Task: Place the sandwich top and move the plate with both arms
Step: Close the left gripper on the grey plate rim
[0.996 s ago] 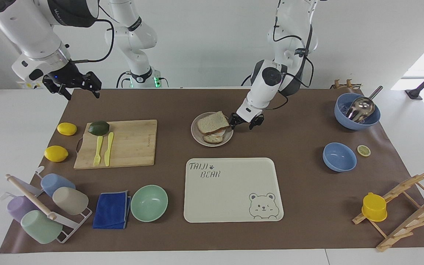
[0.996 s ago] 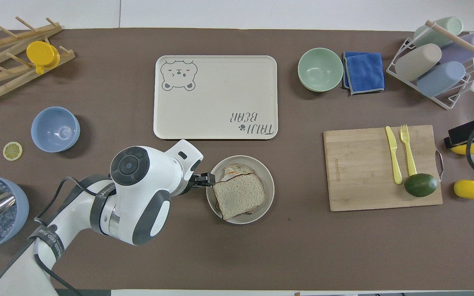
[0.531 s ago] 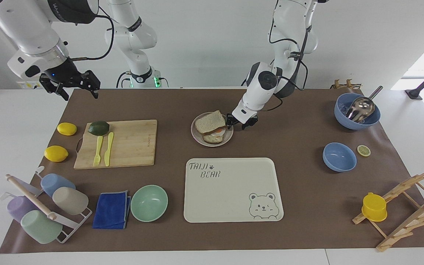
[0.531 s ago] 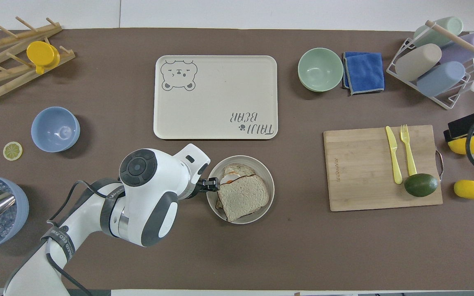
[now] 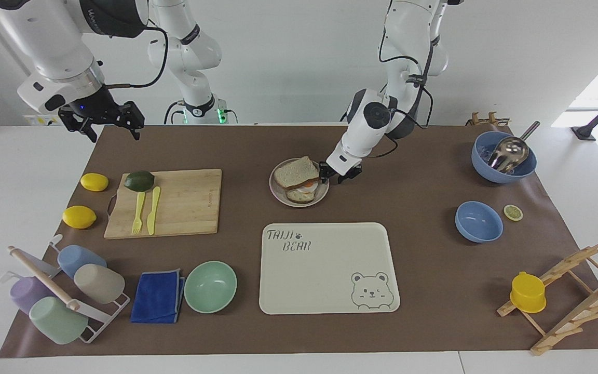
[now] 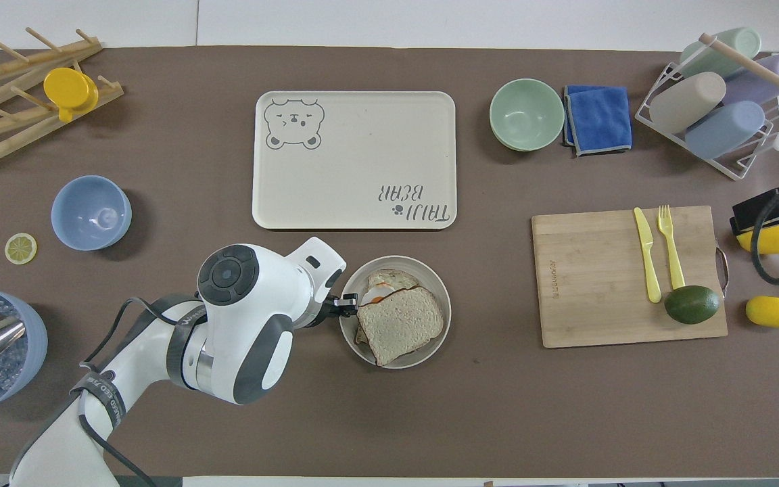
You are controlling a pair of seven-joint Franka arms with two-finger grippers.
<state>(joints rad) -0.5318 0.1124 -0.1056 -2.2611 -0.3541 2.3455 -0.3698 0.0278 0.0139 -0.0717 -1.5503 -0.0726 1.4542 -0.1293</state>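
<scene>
Fingers of the right gripper (image 5: 114,124) stand spread wide and hold nothing; it hangs over the table's corner at the right arm's end, waiting, well apart from the food. Toward the middle of the table sits the plate (image 5: 274,188), and on it the sandwich top (image 5: 295,172) lies askew. It leans on the egg-topped slice (image 5: 303,195), whose egg peeks out at about four o'clock of the plate in the facing view. The left gripper (image 5: 336,174) is low at the plate's three o'clock in that view, just beside the rim. Its jaws look parted, and the fingertip nearest the bread seems to touch the crust or sit just off it. The bread is likely light, soft and easily dented, so it should be nudged or pinched gently at the firmer crust, not the crumb. The plate looks stiff, smooth and probably slippery, with only a shallow rim to grip. I judge the best hold to be the bare rim at three and nine o'clock, one gripper each, kept level so that the loose stack does not slide.
</scene>
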